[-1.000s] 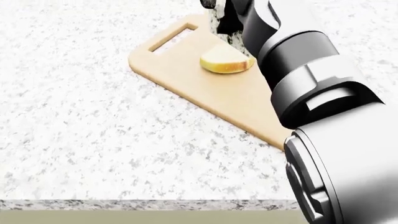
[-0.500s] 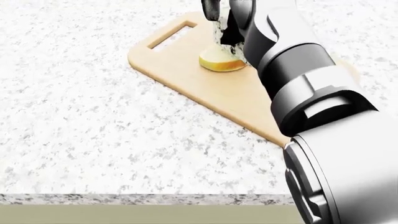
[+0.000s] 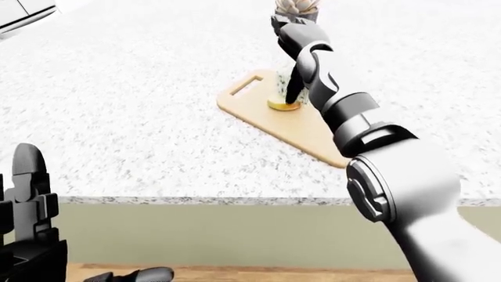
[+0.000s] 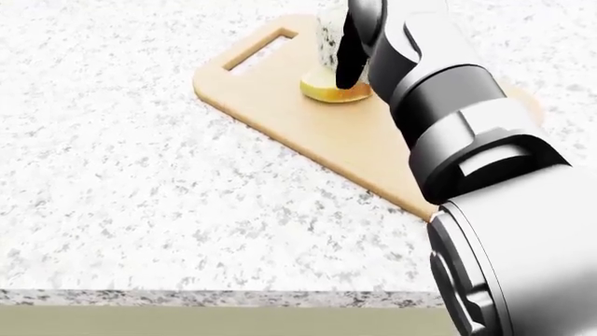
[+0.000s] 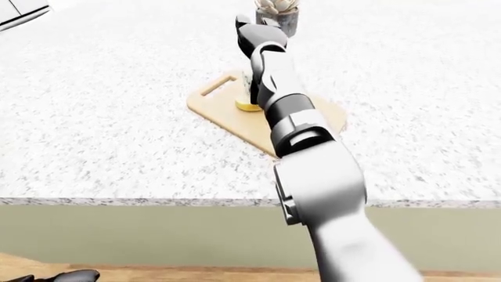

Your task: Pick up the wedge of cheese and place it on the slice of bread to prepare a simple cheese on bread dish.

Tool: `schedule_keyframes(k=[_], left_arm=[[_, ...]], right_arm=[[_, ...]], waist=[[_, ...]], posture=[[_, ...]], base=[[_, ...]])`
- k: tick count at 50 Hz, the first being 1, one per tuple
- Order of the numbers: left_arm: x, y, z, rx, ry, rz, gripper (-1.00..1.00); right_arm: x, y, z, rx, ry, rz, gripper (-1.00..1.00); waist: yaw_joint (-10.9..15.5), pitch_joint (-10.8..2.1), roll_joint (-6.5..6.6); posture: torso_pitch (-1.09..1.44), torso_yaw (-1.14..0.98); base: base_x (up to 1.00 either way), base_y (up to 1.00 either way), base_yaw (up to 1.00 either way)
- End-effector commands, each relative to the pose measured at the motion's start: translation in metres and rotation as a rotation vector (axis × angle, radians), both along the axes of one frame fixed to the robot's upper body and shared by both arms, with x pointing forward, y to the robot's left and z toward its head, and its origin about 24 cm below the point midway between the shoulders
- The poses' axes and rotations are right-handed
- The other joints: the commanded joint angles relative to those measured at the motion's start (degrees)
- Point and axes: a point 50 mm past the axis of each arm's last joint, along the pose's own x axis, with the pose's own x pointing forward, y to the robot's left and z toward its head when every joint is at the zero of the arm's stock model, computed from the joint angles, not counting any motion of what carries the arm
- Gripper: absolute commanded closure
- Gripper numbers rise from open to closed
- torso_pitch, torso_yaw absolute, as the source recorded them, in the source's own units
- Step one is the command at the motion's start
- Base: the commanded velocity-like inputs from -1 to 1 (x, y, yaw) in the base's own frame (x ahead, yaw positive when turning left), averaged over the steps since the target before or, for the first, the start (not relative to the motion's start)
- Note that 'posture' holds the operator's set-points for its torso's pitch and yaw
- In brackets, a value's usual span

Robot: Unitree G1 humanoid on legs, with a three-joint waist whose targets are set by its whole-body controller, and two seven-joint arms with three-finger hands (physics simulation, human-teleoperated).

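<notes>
Speckled granite counter (image 4: pixel 140 196) fills the views, with the left hand (image 3: pixel 27 205) low at the left-eye view's bottom left, its fingers upright and slack around nothing. Farther up, a wooden cutting board (image 4: pixel 280 105) carries the slice of bread (image 4: pixel 327 89). The right hand (image 4: pixel 359 42) has released the blue-veined wedge of cheese (image 4: pixel 328 35), which stands on the bread; a potted plant (image 3: pixel 298 7) stands beyond.
</notes>
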Motion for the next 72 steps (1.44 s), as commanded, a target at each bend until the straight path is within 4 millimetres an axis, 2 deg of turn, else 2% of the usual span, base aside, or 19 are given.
schedule_keyframes(k=[1, 7, 17, 26, 39, 49, 56, 61, 65, 72], left_arm=[[-0.005, -0.003, 0.009, 0.028, -0.051, -0.006, -1.00], [-0.004, -0.004, 0.009, 0.029, -0.051, -0.007, -1.00], [-0.004, -0.004, 0.008, 0.030, -0.049, -0.008, -1.00], [-0.004, -0.005, 0.008, 0.030, -0.049, -0.009, -1.00], [-0.004, -0.005, 0.008, 0.029, -0.047, -0.010, -1.00], [-0.003, -0.005, 0.008, 0.032, -0.046, -0.010, -1.00], [-0.003, -0.005, 0.008, 0.033, -0.046, -0.009, -1.00], [-0.003, -0.005, 0.008, 0.034, -0.045, -0.010, -1.00], [-0.003, -0.006, 0.008, 0.035, -0.046, -0.011, -1.00], [-0.003, -0.006, 0.008, 0.034, -0.046, -0.010, -1.00]], right_arm=[[-0.007, 0.004, 0.044, 0.015, -0.141, 0.023, -1.00], [-0.019, 0.003, 0.093, 0.050, -0.234, 0.033, -1.00], [-0.033, -0.003, 0.132, 0.099, -0.333, 0.040, -1.00], [-0.031, -0.018, 0.131, 0.088, -0.330, -0.006, -1.00], [-0.041, -0.047, 0.156, 0.066, -0.369, -0.095, -1.00], [-0.040, -0.093, 0.149, 0.059, -0.356, -0.219, -1.00], [-0.045, -0.138, 0.142, 0.036, -0.337, -0.333, -1.00], [-0.057, -0.175, 0.140, 0.025, -0.332, -0.423, -1.00], [-0.070, -0.197, 0.148, 0.037, -0.348, -0.475, -1.00], [-0.087, -0.238, 0.131, 0.037, -0.327, -0.579, -1.00]], waist=[[0.03, -1.40, 0.13], [0.06, -1.15, 0.18], [0.03, -0.88, 0.04], [0.10, -0.60, -0.13], [0.14, -0.22, -0.09], [0.19, -0.25, -0.50], [0.27, -0.27, -0.77], [0.33, -0.22, -0.92], [0.32, -0.23, -1.02], [0.20, -0.14, -1.33]], posture=[[0.00, 0.00], [0.00, 0.00], [0.00, 0.00], [0.00, 0.00], [0.00, 0.00], [0.00, 0.00], [0.00, 0.00], [0.00, 0.00], [0.00, 0.00], [0.00, 0.00]], base=[[0.00, 0.00, 0.00], [0.00, 0.00, 0.00], [0.00, 0.00, 0.00], [0.00, 0.00, 0.00], [0.00, 0.00, 0.00], [0.00, 0.00, 0.00], [0.00, 0.00, 0.00], [0.00, 0.00, 0.00], [0.00, 0.00, 0.00], [0.00, 0.00, 0.00]])
